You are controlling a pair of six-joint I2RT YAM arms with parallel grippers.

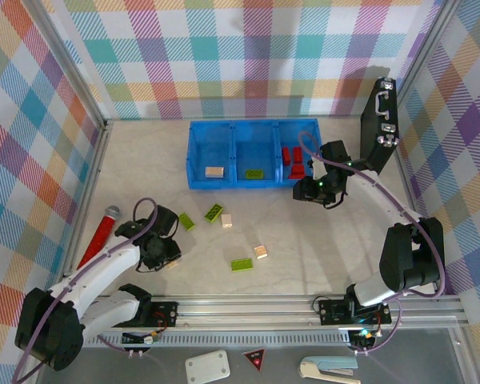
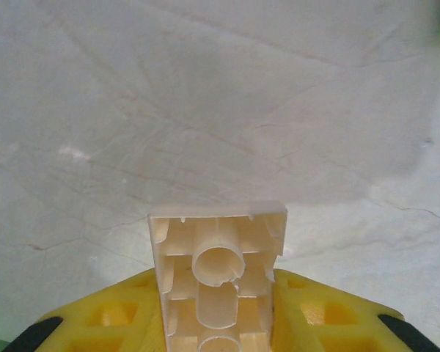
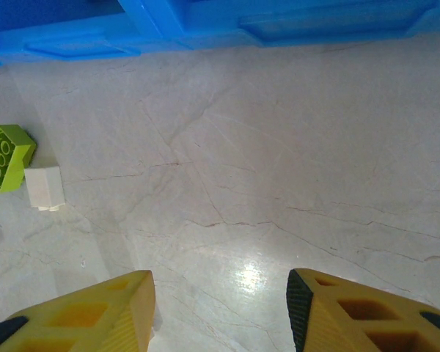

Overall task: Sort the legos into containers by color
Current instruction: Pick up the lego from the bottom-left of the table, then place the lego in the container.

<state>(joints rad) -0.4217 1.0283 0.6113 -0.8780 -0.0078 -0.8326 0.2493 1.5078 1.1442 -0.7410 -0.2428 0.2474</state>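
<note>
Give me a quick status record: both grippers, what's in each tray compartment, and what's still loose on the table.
left gripper: shut on tan brick, hollow underside facing the wrist camera
right gripper: open, empty, over bare table near blue tray
tray left compartment: one tan lego
tray middle compartment: one green lego
tray right compartment: red legos
loose on table: three green legos, two tan legos
other: red stick beside the left arm

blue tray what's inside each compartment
Left compartment: one tan brick. Middle: one green brick. Right: several red bricks; the right arm's cable crosses it, so part stays hidden.
</note>
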